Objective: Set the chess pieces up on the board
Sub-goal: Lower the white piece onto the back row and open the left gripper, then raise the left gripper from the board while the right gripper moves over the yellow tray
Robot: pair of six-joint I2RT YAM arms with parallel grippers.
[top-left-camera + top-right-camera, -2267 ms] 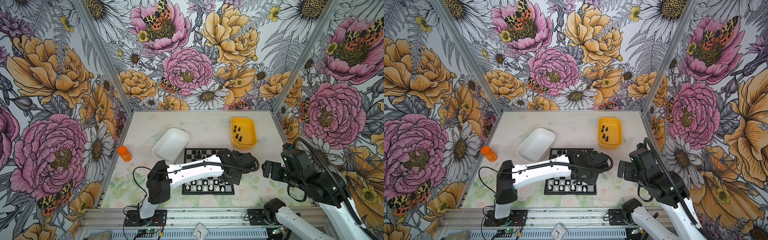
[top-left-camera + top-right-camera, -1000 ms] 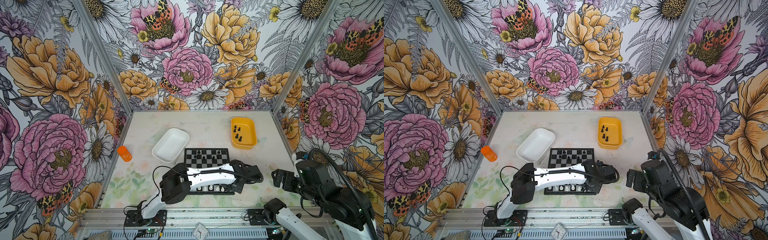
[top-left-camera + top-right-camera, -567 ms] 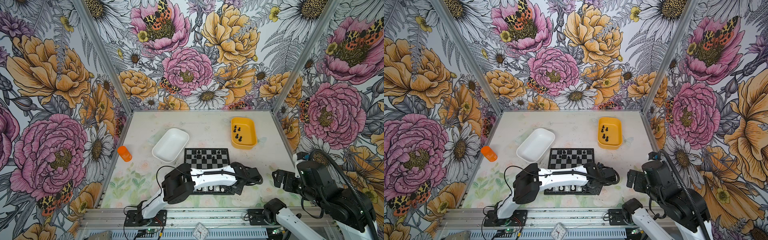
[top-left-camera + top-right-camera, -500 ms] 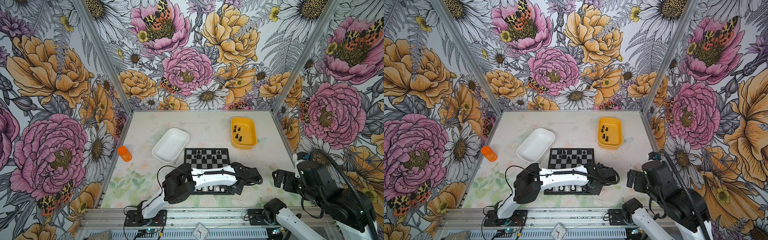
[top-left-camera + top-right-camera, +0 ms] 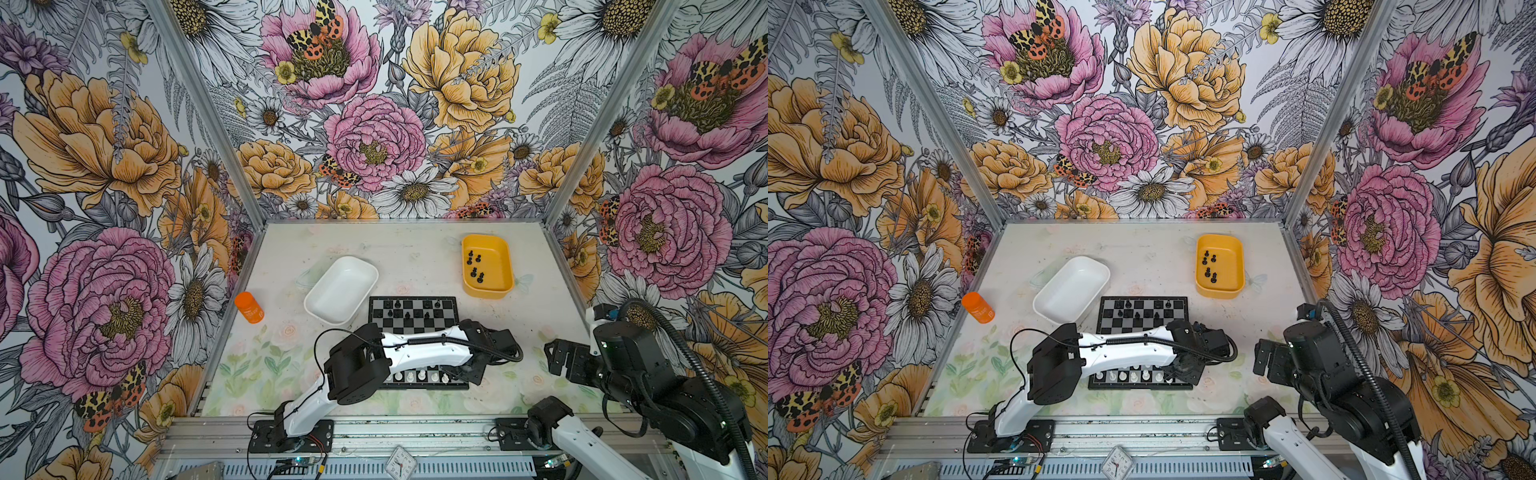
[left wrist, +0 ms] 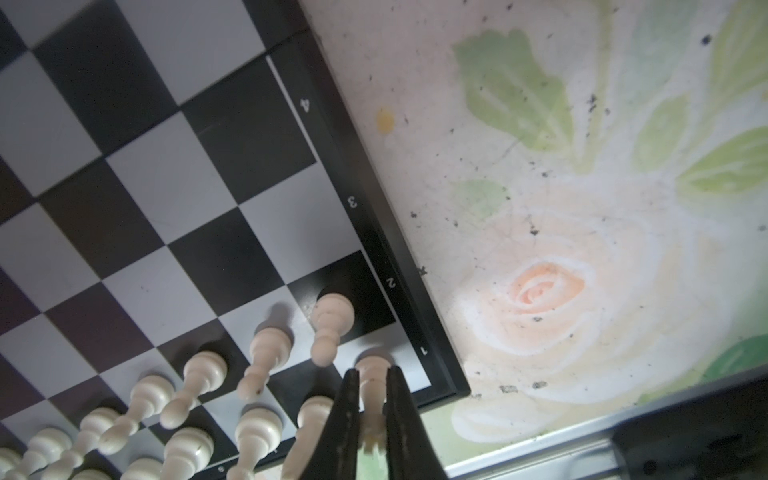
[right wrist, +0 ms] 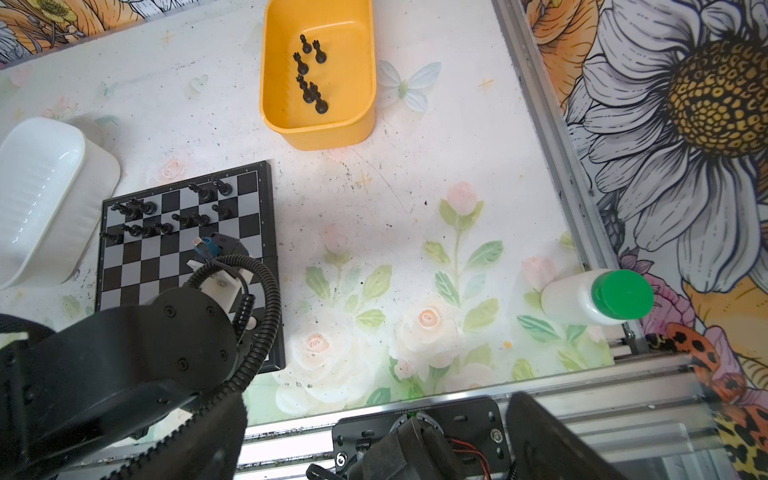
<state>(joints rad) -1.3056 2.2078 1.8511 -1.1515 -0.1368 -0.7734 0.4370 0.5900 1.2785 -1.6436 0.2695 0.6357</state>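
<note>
The board (image 5: 441, 322) (image 5: 1173, 321) lies at the table's near middle. Several black chess pieces (image 5: 408, 314) stand on its far rows, and white ones (image 5: 415, 376) line its near rows. My left gripper (image 5: 466, 375) (image 5: 1185, 375) is down at the board's near right corner. In the left wrist view it (image 6: 371, 384) is shut on a white chess piece (image 6: 374, 374) that stands upright on the corner square, beside a row of white pawns (image 6: 268, 353). My right gripper (image 5: 557, 362) (image 7: 374, 401) hangs open and empty to the right of the board.
A yellow tub (image 5: 487, 293) at the back right holds several black pieces (image 5: 476, 266). A white tub (image 5: 341, 291) touches the board's far left corner. An orange bottle (image 5: 248, 306) stands at the left edge, and a white bottle with a green cap (image 7: 598, 297) at the right edge.
The left arm came down at the board's near right corner. The right arm drew back to the near right. Over the last half second nothing visibly moves.
</note>
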